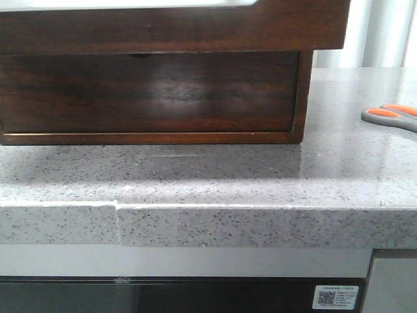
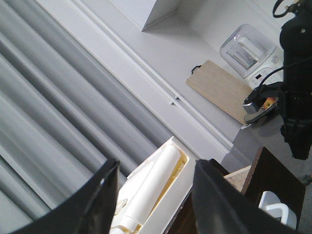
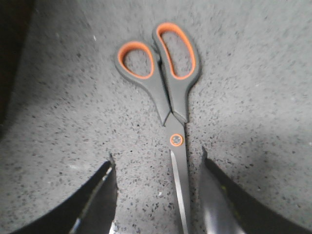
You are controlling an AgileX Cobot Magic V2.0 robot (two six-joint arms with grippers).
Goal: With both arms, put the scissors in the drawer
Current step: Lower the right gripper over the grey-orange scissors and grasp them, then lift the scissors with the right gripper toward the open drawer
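On the speckled grey tabletop (image 3: 58, 122), grey scissors with orange loops (image 3: 168, 92) lie between the spread right gripper (image 3: 156, 187), blades toward 6 o'clock; the left gripper (image 2: 153, 195) is spread too.

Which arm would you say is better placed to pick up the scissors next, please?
The right. Its open gripper hangs directly over the scissors, blades between the fingers. The left gripper points up at the wall, away from the counter.
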